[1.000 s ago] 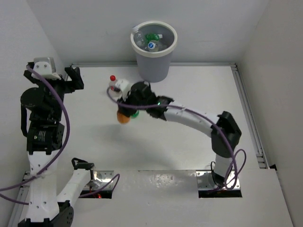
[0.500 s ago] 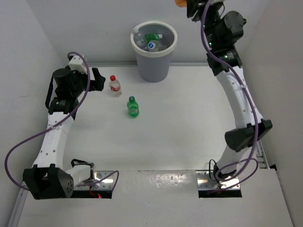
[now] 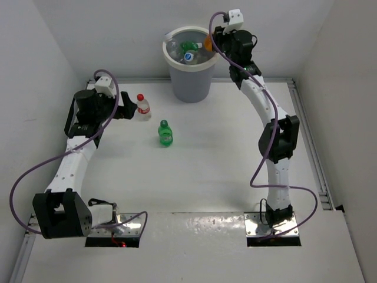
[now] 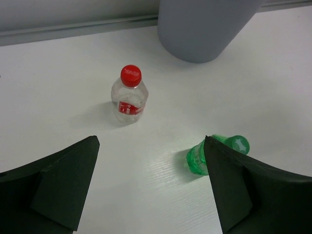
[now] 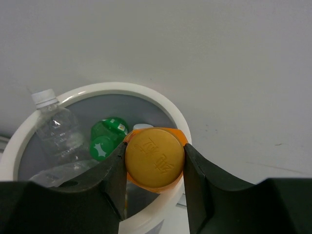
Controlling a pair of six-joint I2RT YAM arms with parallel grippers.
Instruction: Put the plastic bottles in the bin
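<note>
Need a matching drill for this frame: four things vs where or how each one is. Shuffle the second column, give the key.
Things:
1 orange bottle
2 red-capped bottle
3 white-capped clear bottle
4 left pincer

States:
A open, holding nothing
B inside the bin
C clamped in the right pincer over the bin's rim
D standing on the table

Pairs: 1-C, 2-D, 3-B, 4-A
</note>
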